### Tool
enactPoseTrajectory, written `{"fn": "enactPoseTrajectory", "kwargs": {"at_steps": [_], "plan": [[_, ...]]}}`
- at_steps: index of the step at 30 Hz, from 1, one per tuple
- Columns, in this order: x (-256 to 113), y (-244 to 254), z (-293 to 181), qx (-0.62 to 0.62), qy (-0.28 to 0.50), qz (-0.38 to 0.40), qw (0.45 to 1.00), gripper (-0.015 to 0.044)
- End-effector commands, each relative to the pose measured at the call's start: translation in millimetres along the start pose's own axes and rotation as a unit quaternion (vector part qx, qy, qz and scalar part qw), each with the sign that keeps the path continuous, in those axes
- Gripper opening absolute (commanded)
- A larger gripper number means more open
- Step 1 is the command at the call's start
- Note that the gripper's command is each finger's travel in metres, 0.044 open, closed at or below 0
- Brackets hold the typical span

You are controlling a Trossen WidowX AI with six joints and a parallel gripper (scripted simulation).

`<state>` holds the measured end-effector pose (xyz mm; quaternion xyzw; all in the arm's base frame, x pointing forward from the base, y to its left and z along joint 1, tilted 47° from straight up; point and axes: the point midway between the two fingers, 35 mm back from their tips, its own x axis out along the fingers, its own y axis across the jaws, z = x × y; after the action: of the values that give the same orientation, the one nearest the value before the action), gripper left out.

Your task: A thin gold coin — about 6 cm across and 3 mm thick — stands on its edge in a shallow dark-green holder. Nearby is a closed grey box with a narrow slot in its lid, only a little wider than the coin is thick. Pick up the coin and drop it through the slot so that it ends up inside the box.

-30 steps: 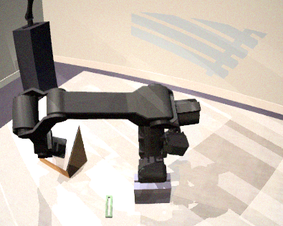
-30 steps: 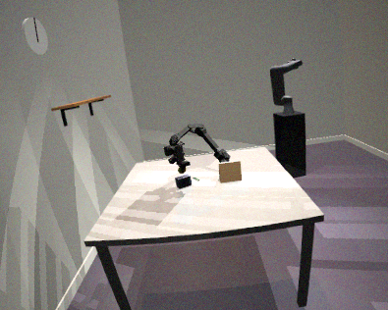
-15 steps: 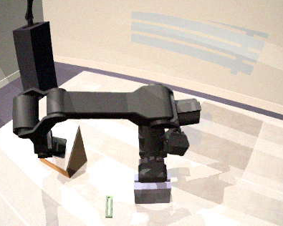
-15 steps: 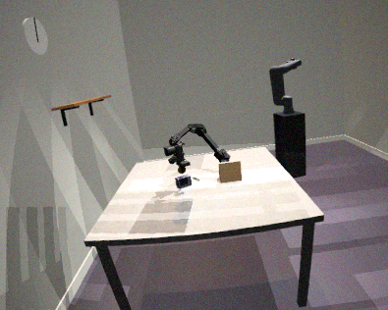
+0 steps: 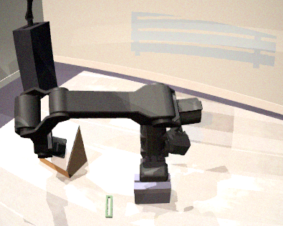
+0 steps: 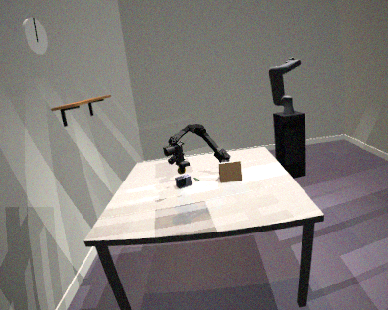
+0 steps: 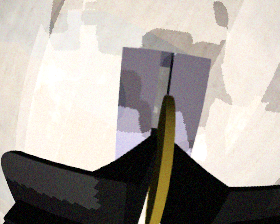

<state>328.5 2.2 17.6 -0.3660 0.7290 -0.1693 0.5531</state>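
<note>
My gripper is shut on the gold coin, which stands on edge between the fingers. The closed grey box is below. In the exterior view the coin hangs a little above the box. In the wrist view the lid's slot runs nearly in line with the coin's edge, which leans slightly from it. The coin's lower edge against the slot is hidden. The green holder is empty and lies beside the box.
A brown wedge-like block stands on the table near the arm's base. A second arm stands on a black pedestal beyond the table.
</note>
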Motion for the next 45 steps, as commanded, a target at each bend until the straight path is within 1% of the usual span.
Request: {"fn": "enactPoseTrajectory", "kwargs": {"at_steps": [1, 37, 43, 45], "plan": [[0, 0, 0, -0.001, 0.000, 0.000, 1.000, 0.0000], [20, 0, -1, -0.004, 0.001, 0.000, 1.000, 0.0000], [17, 0, 0, 0.000, -0.001, 0.002, 1.000, 0.0158], [17, 0, 0, 0.000, -0.001, 0.002, 1.000, 0.0161]]}}
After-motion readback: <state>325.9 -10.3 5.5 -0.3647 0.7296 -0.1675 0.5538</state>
